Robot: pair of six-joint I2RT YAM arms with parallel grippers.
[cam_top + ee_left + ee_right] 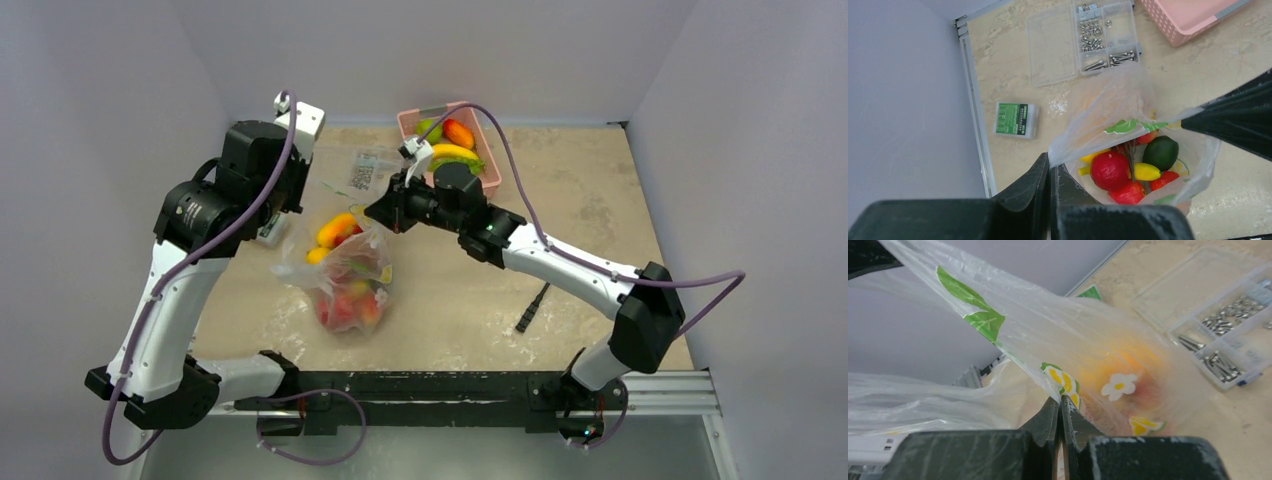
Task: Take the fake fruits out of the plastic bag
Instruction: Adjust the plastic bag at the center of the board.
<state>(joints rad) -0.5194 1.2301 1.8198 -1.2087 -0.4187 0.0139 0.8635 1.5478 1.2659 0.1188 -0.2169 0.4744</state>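
The plastic bag (350, 275) stands on the left part of the table, clear with green-and-yellow prints, its mouth pulled open between both arms. My left gripper (1050, 167) is shut on the bag's left rim (1108, 100). My right gripper (1060, 399) is shut on the opposite rim, pinching a printed fold of film (1048, 335). Inside lie the fake fruits: a round red one (1109, 170), a dark green one (1160, 152), a yellow one (1146, 172) and more red ones (1128, 192). From above, orange-yellow fruit (335, 230) shows near the mouth.
A pink basket (405, 125) at the back holds a banana and other fruit. A clear case of screws (1100, 35) lies behind the bag and a small green-labelled box (1017, 120) lies left of the bag. A black strip (532, 308) lies at the right. Walls enclose three sides.
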